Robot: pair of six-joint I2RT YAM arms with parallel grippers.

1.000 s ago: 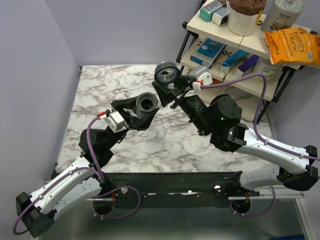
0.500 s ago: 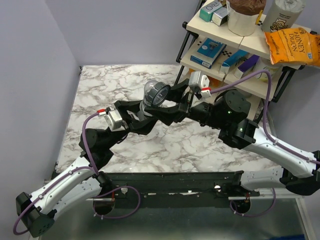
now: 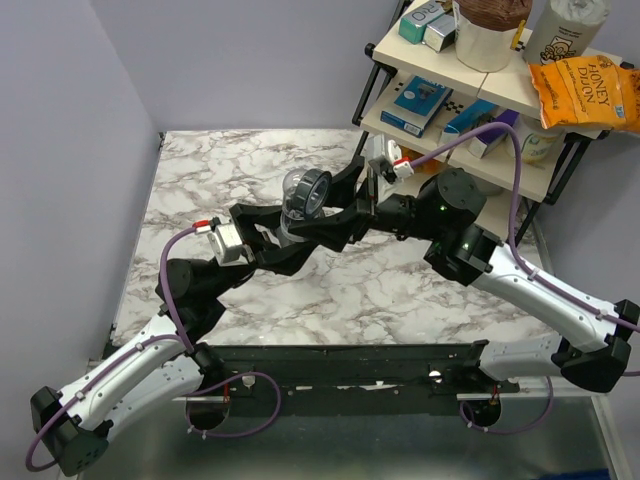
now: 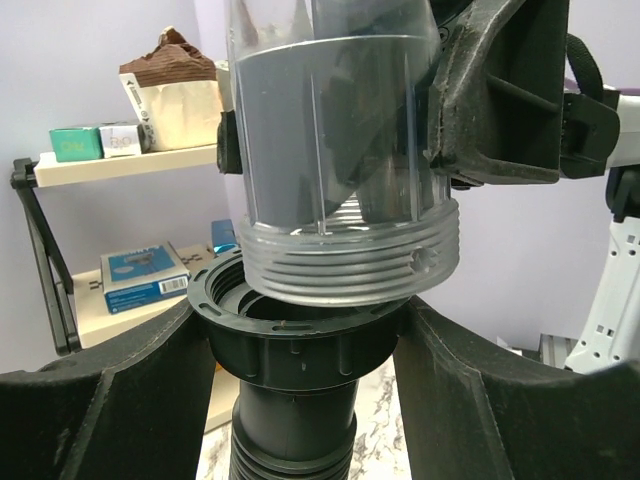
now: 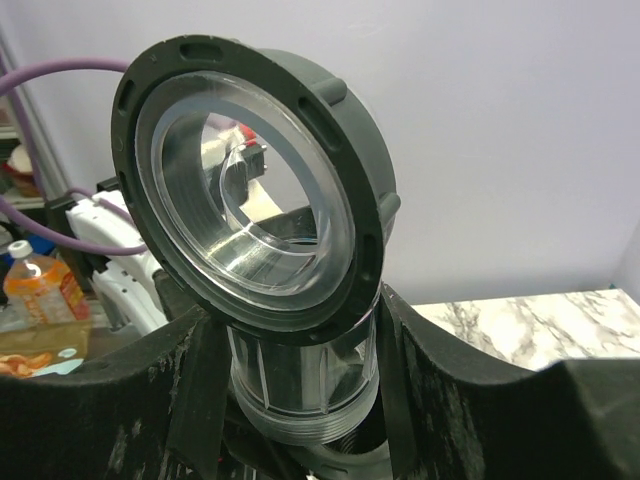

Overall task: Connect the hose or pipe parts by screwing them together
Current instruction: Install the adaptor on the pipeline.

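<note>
Marble-topped table [image 3: 190,170] well beneath both tools; shelf rack [image 3: 430,68] out past the right one. Left gripper [image 4: 300,365] closed on the black collar nut [image 4: 290,340], mouth facing up, ribbed hose [image 4: 295,450] running back between the fingers. Right gripper [image 5: 290,385] closed round the clear fitting [image 5: 250,200], black-ringed end toward its camera, threaded end pointing away.

Held apart a second ago, fitting up and off to the right tool's side; now brought together, threaded end sitting right at the nut's mouth between the left fingers. Threads all showing above the nut's rim, and seemingly a shade tilted against it. Not yet mated, then, nor screwed. Next move likely: square the fitting to the nut, then turn one against the other. Risk of cross-threading if turned while tilted.
</note>
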